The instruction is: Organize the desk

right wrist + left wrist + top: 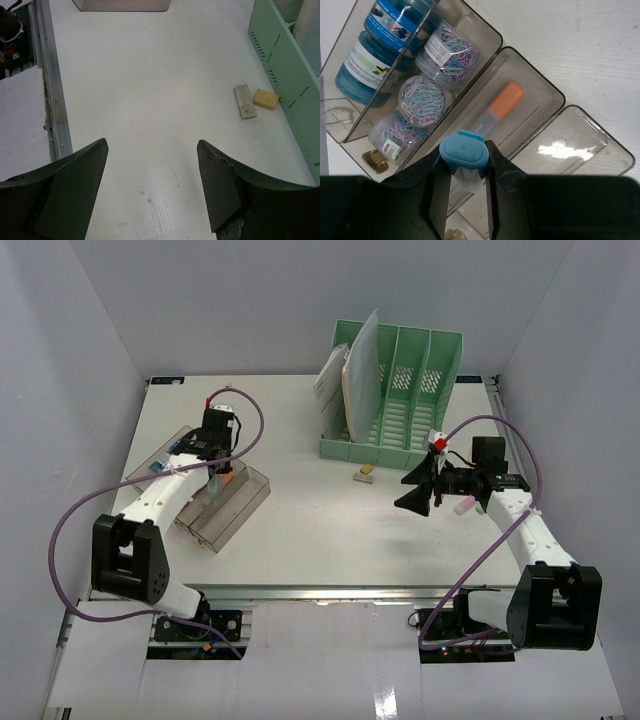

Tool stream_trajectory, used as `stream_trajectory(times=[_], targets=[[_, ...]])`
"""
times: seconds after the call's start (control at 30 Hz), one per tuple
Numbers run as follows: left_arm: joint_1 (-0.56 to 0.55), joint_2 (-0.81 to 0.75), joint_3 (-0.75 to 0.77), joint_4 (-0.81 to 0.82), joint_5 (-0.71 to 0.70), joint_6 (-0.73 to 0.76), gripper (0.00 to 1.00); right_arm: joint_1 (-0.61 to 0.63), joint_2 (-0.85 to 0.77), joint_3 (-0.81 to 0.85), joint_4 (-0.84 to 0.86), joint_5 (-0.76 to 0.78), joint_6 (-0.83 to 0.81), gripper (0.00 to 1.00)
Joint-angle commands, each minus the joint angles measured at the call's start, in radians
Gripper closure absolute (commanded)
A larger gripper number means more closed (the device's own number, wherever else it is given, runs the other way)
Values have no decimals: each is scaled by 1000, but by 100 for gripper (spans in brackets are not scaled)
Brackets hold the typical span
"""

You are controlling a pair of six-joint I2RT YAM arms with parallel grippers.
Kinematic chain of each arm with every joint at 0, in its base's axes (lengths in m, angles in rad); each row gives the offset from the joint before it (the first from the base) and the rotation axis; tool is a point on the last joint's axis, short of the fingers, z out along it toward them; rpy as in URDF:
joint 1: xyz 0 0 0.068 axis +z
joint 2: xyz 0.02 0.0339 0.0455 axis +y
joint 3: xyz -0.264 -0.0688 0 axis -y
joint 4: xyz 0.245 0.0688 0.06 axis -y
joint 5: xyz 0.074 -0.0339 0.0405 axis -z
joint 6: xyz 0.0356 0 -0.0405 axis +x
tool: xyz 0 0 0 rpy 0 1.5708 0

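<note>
The white desk [300, 530] carries a clear stepped tray [245, 502] at the left. My left gripper [216, 472] hangs over the tray's middle compartment [540, 107]. It [464, 156] is shut on a blue-capped marker [463, 151], held cap toward the camera. An orange-capped marker [500, 106] lies in that compartment just beyond it. My right gripper [412, 490] is open and empty above the desk's right half, and in the right wrist view [152, 145] bare tabletop shows between its fingers.
A green file rack [400, 390] with papers stands at the back. A grey eraser [244, 101] and a yellow one [266, 99] lie by its base. Jars of paper clips [427, 95] and blue containers [380, 50] fill the tray's left side. A pink item [463, 507] lies by the right arm.
</note>
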Motion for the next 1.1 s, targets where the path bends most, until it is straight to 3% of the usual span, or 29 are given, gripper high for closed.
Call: stream_trajectory(times=[0.0, 0.13, 0.23, 0.33, 0.5, 0.63, 0.77, 0.97, 1.07], targets=[[22, 57, 34, 36, -27, 57, 75, -11, 4, -4, -9, -38, -17, 22], [27, 116, 40, 52, -35, 61, 64, -46, 8, -8, -11, -45, -19, 22], [27, 132, 43, 52, -36, 58, 34, -50, 10, -9, -11, -40, -24, 22], [27, 128, 38, 55, -30, 53, 18, -54, 14, -9, -12, -21, -31, 22], [27, 89, 23, 53, 16, 34, 12, -60, 5, -5, -20, 61, -49, 22], [27, -23, -1, 59, 189, 5, 3, -62, -12, 13, -10, 257, -2, 22], [27, -202, -109, 163, 381, -38, 2, -119, 11, 45, 9, 547, 177, 17], [29, -483, -385, 374, 649, -132, 2, -291, 40, 53, -35, 653, 378, 17], [31, -523, -415, 378, 701, -143, 2, -332, 31, 43, -25, 767, 441, 17]])
